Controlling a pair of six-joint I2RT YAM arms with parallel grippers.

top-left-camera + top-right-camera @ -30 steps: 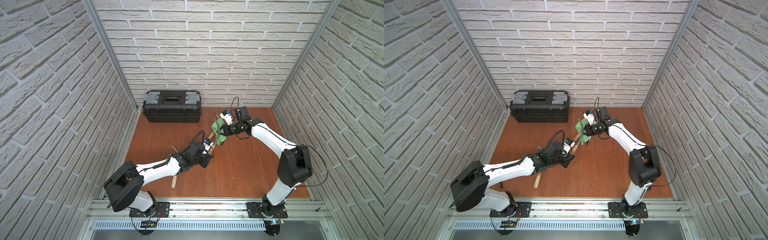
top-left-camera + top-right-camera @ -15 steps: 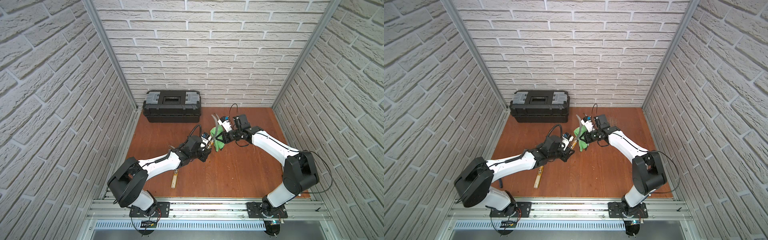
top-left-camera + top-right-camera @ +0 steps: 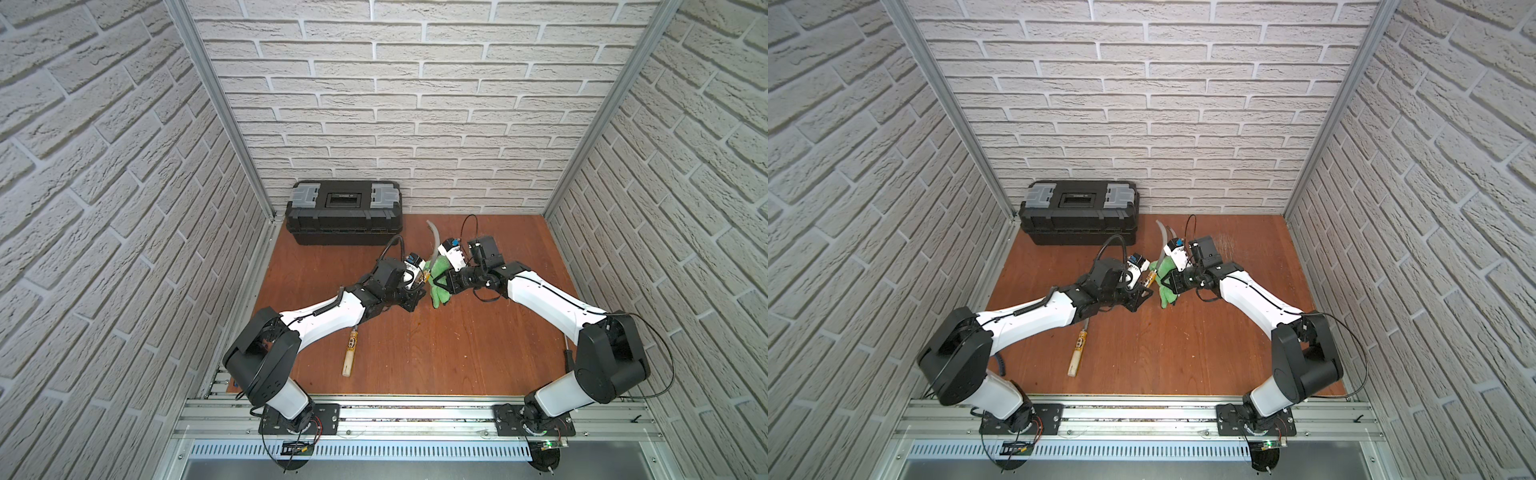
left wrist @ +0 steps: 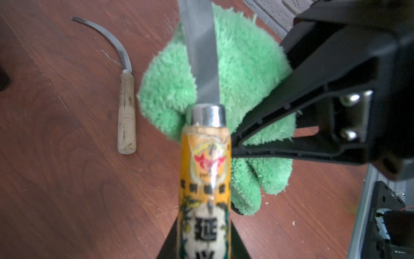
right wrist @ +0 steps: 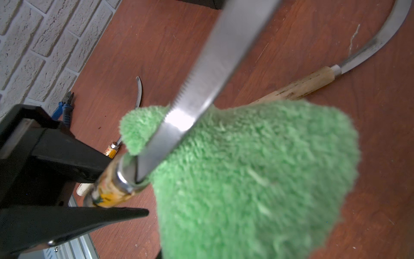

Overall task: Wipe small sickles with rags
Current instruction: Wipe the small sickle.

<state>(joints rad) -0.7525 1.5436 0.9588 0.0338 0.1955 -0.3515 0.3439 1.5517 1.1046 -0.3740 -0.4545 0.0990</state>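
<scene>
Above the tabletop (image 3: 436, 353), both arms stretch inward, sickle (image 4: 205, 179) pressed against rag (image 3: 439, 291).

An orange label (image 4: 205, 186) is wrapped round the sickle handle (image 4: 206, 131) seen in the left wrist view. Next to the metal collar (image 4: 209, 115) a red winged emblem (image 4: 209, 160) is printed. The row of small black characters (image 4: 202, 189) beyond it is too blurred to be read. Then one large black character, 延 (image 4: 205, 231), is made out. In both top views, dark print (image 3: 353, 341) on the second sickle (image 3: 350, 359), at seven o'clock on the floor, is too small to be read.
</scene>
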